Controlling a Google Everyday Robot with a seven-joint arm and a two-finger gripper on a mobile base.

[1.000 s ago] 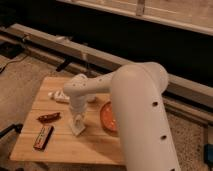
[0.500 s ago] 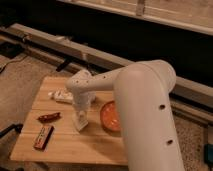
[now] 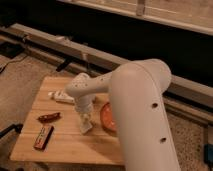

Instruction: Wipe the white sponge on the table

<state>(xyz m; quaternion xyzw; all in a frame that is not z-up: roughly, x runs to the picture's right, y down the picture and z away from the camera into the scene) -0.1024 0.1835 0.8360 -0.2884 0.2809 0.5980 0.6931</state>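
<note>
The white arm [image 3: 142,105] reaches down over the table [image 3: 65,147]. An orange bowl [image 3: 107,118] sits just right of the gripper [image 3: 84,122], and a dark bar [image 3: 43,136] lies well to its left. Its jaws are closed on the white sponge [image 3: 86,127], which is pressed to the wood directly beneath.

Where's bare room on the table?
Bare: the table's front strip, from the dark bar to below the orange bowl, and the back edge behind the white tube. Crowded: the middle, where the gripper, shut on the white sponge, stands beside the bowl.
</note>
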